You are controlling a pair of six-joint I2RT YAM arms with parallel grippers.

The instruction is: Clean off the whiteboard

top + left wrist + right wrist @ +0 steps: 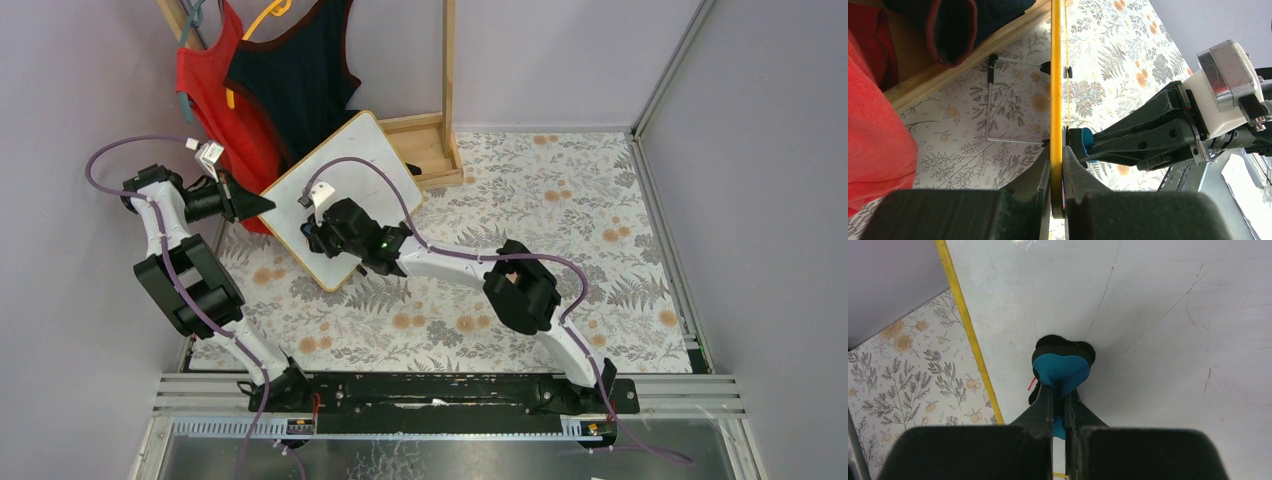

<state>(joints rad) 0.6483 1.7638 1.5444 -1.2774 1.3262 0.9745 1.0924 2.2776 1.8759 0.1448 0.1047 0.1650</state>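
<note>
Scuffed whiteboard (1158,315) (one red mark (1032,384)), left gripper (1057,152) tight on rim (1056,75), right gripper (1059,390) tight on eraser (1062,367).

Right wrist view: the lower end of the eraser (1062,371) is buried between the fingers of the right gripper (1059,392), and the whiteboard (1158,330) runs off the top and right edges. A thin red mark (1032,384) just left of the eraser is too small to identify (thread or ink, no telling). In the top view that gripper hides the eraser. From the left wrist the whiteboard shows edge-on, its face unseen.
</note>
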